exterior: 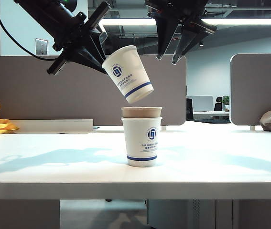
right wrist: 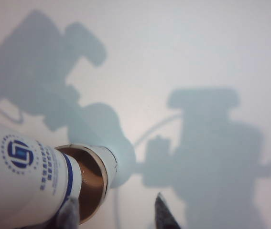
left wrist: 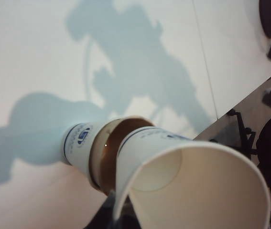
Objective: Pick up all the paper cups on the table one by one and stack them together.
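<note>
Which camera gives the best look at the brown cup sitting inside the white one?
The left wrist view: it looks down into the brown cup, showing its rim and inside. The exterior view shows only its rim band above the white cup. The right wrist view shows its inside, partly blocked by the cup held in the left gripper.

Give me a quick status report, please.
Left gripper shut on tilted white cup above brown-in-white stack. Right gripper open, empty, high. Nothing blocking.
</note>
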